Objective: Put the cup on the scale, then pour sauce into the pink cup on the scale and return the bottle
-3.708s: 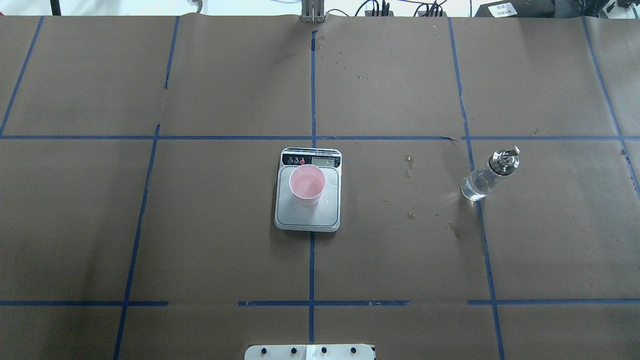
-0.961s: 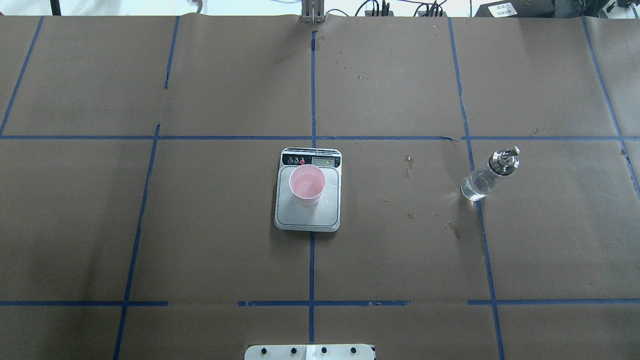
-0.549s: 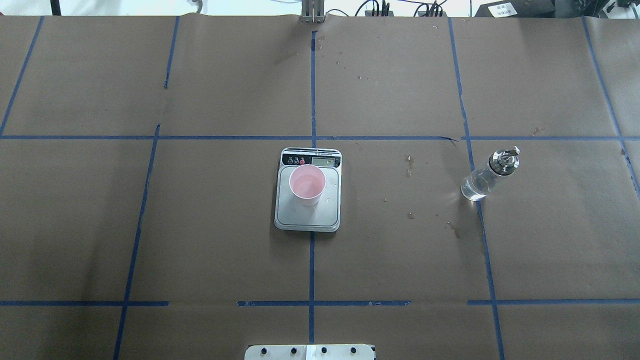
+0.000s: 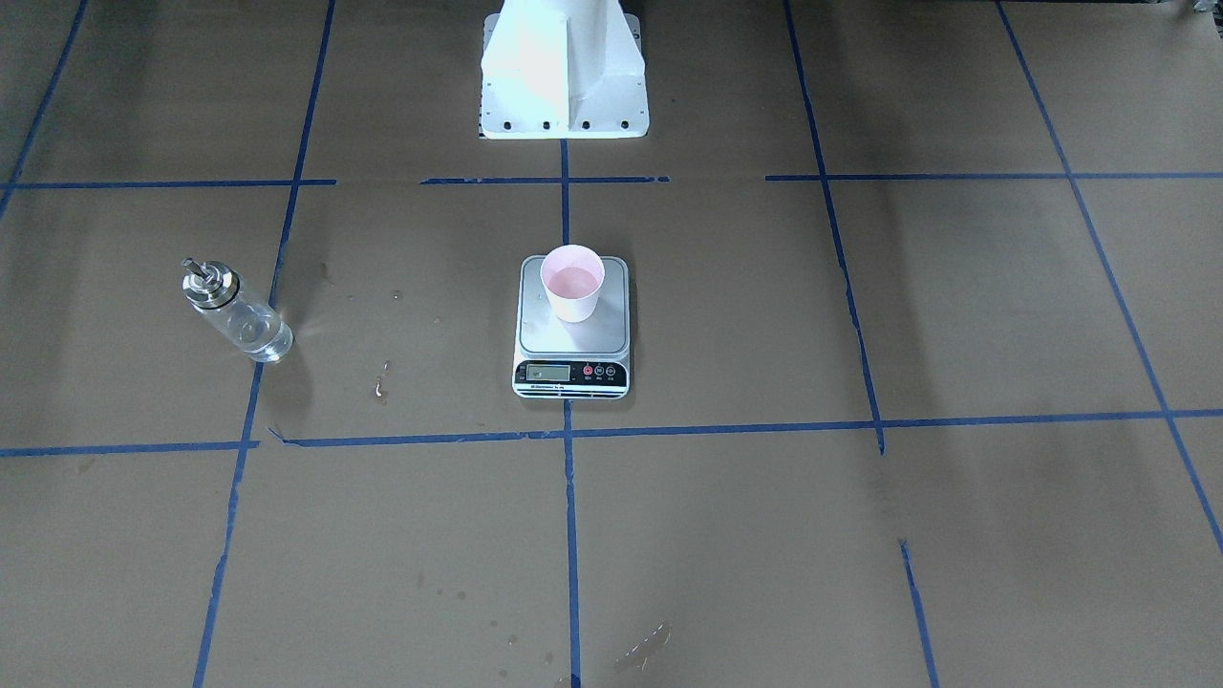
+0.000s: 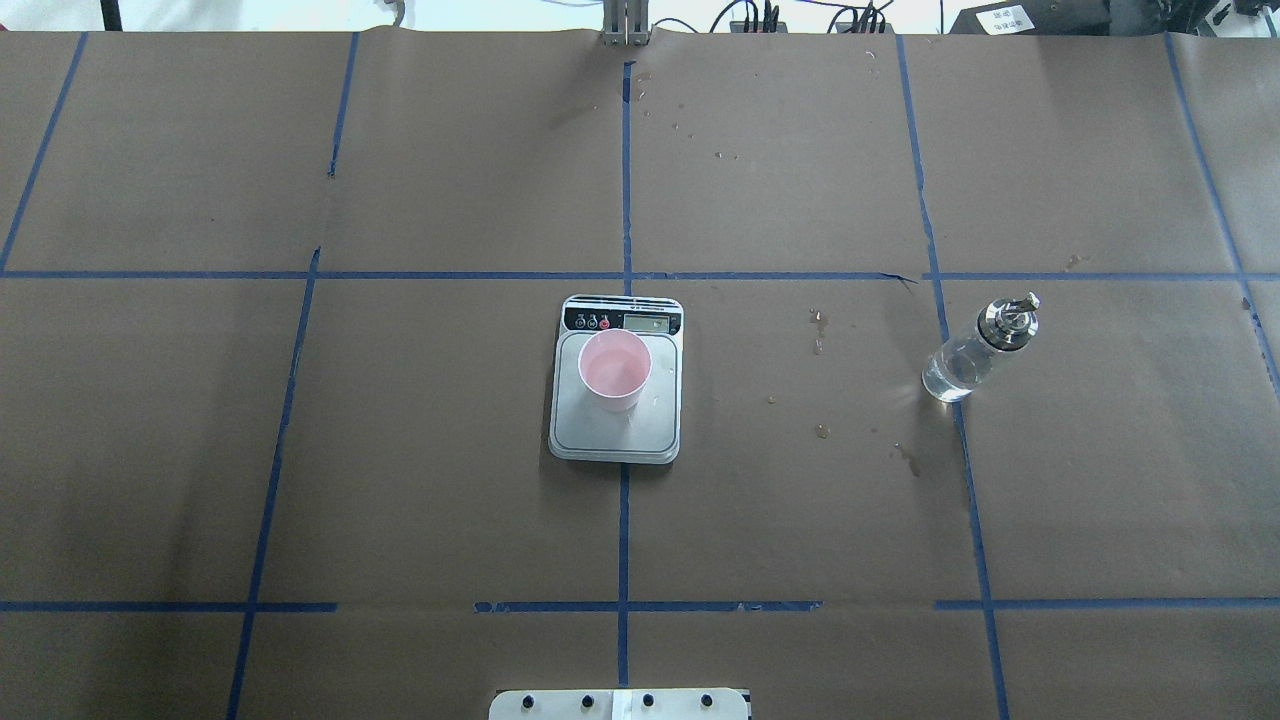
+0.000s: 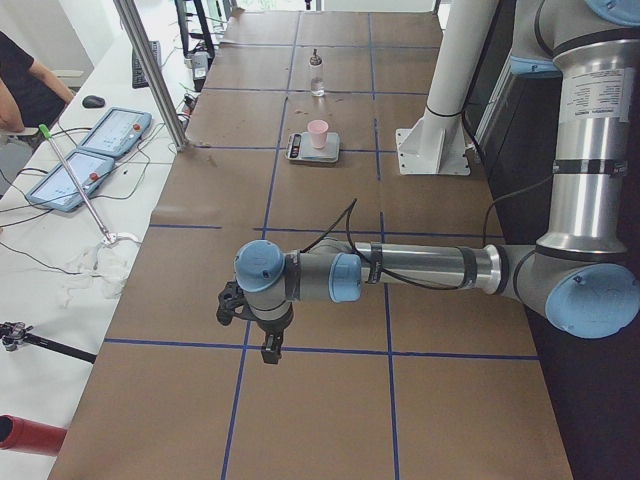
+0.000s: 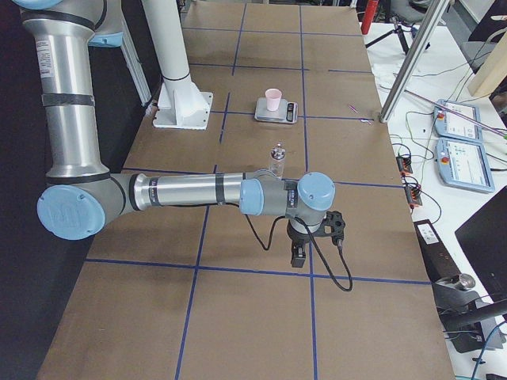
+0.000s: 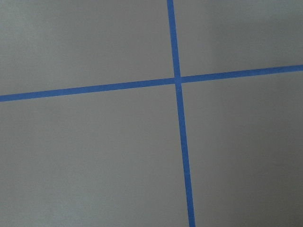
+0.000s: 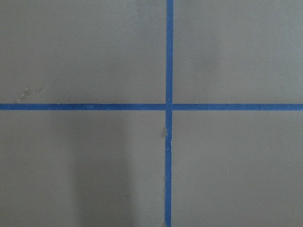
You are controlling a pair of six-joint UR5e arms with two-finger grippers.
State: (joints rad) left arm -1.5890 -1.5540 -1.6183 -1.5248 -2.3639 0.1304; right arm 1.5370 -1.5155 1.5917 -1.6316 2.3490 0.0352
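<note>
Jaws on both arms show only from far off, so I cannot tell if they are open or shut. The left gripper (image 6: 268,348) and right gripper (image 7: 299,255) hang over the table (image 5: 400,450), well apart from the bottle (image 5: 975,350). It stands up, nearer the right arm. It looks like smooth glass, slippery and easy to break, so grab its clear middle, under the shiny cap. The cup (image 5: 614,370) sits on the scale (image 5: 615,425).

The bottle (image 5: 978,350) stands well apart from the scale (image 5: 615,437) and cup (image 5: 614,368).
</note>
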